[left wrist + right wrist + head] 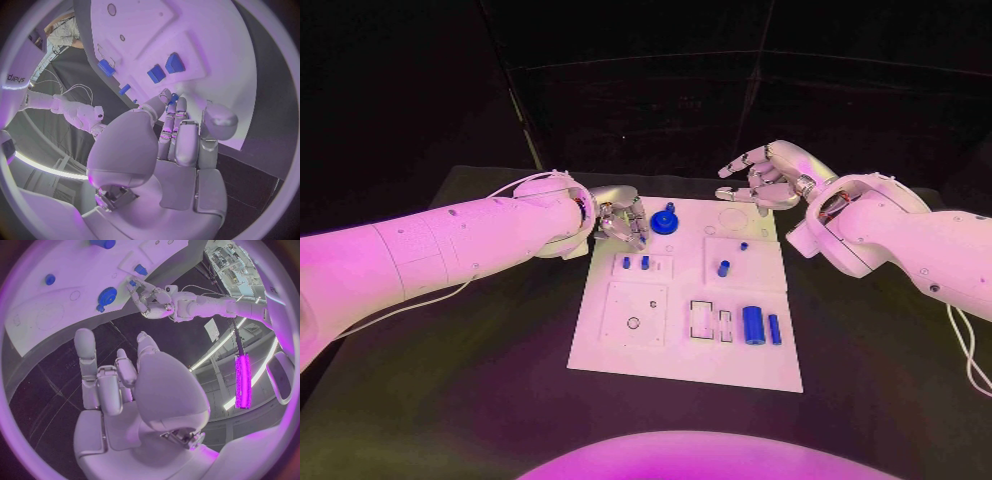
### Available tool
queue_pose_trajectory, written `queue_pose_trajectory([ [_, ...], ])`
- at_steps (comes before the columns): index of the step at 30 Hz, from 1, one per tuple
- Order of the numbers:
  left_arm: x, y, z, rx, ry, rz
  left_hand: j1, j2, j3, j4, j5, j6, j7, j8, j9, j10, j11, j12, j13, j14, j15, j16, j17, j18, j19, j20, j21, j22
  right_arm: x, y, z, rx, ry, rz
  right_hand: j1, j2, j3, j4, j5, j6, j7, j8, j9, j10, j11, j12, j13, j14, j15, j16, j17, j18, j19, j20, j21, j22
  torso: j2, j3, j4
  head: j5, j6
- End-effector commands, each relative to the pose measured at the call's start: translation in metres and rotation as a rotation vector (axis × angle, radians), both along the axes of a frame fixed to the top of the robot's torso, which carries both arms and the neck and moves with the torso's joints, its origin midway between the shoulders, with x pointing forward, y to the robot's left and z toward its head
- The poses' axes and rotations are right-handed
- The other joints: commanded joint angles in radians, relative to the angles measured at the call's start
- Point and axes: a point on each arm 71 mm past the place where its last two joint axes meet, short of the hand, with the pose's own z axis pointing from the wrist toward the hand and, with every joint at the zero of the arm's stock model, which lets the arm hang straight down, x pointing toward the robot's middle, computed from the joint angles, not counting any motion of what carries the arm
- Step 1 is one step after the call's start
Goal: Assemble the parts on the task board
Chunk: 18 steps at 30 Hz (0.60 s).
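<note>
The white task board [625,345] lies in the middle of the black table. On it are a round blue part with a knob [665,221], two small blue pegs [635,263], another peg [724,268] and two blue cylinders [762,326]. My left hand [620,216] is at the board's far left corner, beside the round part, fingers [170,120] stretched down to the board with the thumb apart. A small blue bit [174,98] shows at the fingertips; whether it is held I cannot tell. My right hand [764,178] hovers past the board's far edge, fingers apart, holding nothing.
The board has raised square plates with holes [635,322] and narrow slots [711,322] near the cylinders. Black table [473,380] surrounds the board on all sides. My left hand [152,299] and the round blue part [107,294] also appear in the right wrist view.
</note>
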Motion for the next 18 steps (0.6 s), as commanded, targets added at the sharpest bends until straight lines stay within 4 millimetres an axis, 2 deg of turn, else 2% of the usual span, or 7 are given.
queue_pose_trajectory([
  [1,-0.0003,-0.0004,-0.0011,0.010,0.019,-0.001,-0.008,-0.005,0.008,0.002,0.000,0.004,0.000,-0.006,0.000,0.007,0.000,-0.006,0.000,0.025,-0.003,-0.001,-0.002,-0.007,-0.003,-0.002,-0.003,-0.002,-0.0005,0.0010,0.0016,0.001,-0.008,0.009,0.002,0.010,-0.005,0.000,0.006,0.001,-0.003,0.002,0.001,0.005,0.000,0.006,0.001,0.061,-0.007,-0.006,0.062,0.013,-0.003,-0.004,-0.003,-0.001,0.000,-0.0005,-0.0004,0.000,-0.001],
  [7,-0.0004,-0.0002,-0.0016,0.013,0.023,-0.002,-0.008,-0.008,0.010,0.001,0.000,0.002,0.001,-0.011,-0.001,0.004,0.002,-0.012,0.000,0.024,-0.003,-0.001,-0.004,-0.007,-0.004,-0.002,-0.004,-0.002,-0.0005,0.0006,0.0016,0.000,-0.007,0.009,0.002,0.010,-0.005,0.000,0.006,0.001,-0.003,0.002,0.001,0.005,0.000,0.006,0.001,0.061,-0.007,-0.006,0.062,0.013,-0.003,-0.004,-0.003,-0.001,0.000,0.0000,0.0007,0.000,-0.003],
  [18,-0.0001,0.0000,-0.0025,0.018,0.031,-0.003,-0.026,-0.031,0.016,0.005,0.000,-0.044,0.016,-0.054,-0.004,-0.052,0.022,-0.067,-0.003,0.019,0.013,-0.007,-0.019,-0.007,-0.011,0.009,-0.016,-0.011,-0.0004,0.0005,0.0015,0.000,-0.007,0.008,0.002,0.010,-0.005,0.000,0.006,0.001,-0.003,0.002,0.001,0.005,0.000,0.006,0.001,0.061,-0.007,-0.006,0.062,0.013,-0.003,-0.004,-0.003,-0.001,0.000,-0.0002,0.0002,0.000,-0.004],
])
